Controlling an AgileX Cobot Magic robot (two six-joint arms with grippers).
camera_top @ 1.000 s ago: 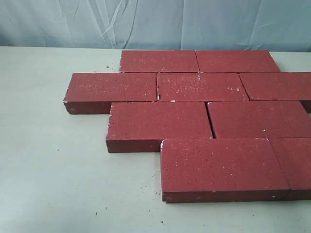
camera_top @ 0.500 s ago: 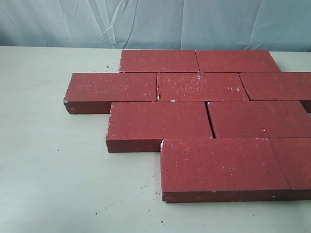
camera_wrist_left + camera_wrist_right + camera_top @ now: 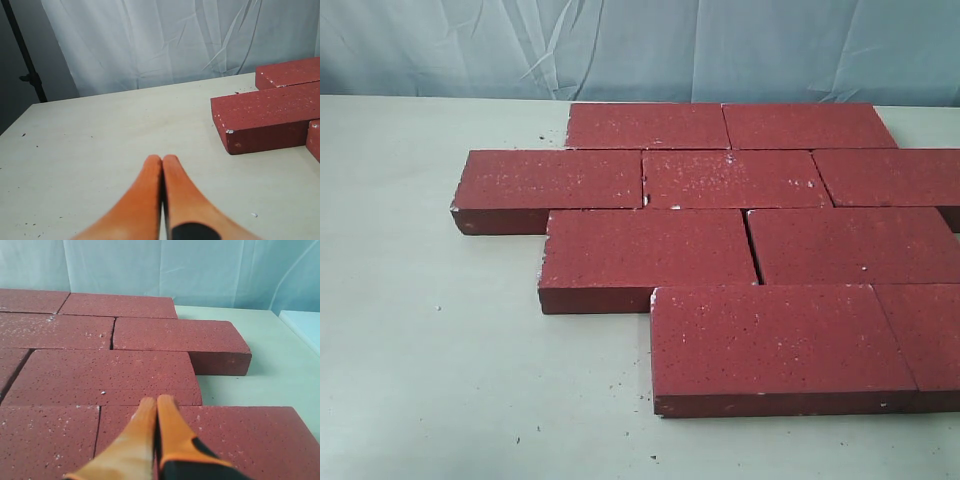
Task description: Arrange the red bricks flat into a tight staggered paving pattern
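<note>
- Support: pale bench (image 3: 440,380), bare and grit-flecked at the exterior frame's lower left.
- Idle left gripper (image 3: 162,164): jaws clenched on nothing, over bare bench, with the nearest brick end ahead and well apart.
- Idle right gripper (image 3: 156,402): jaws clenched, empty, poised over the paved patch. Judged the nearer arm for any nudge.
- Nine red bricks (image 3: 645,255): all flat, in four staggered rows from the exterior frame's lower right to its upper centre, long axes running left–right.
- Narrow seam (image 3: 752,248): dark slit between the two second-row bricks. Judged the one joint needing closure, by an endwise push.
</note>
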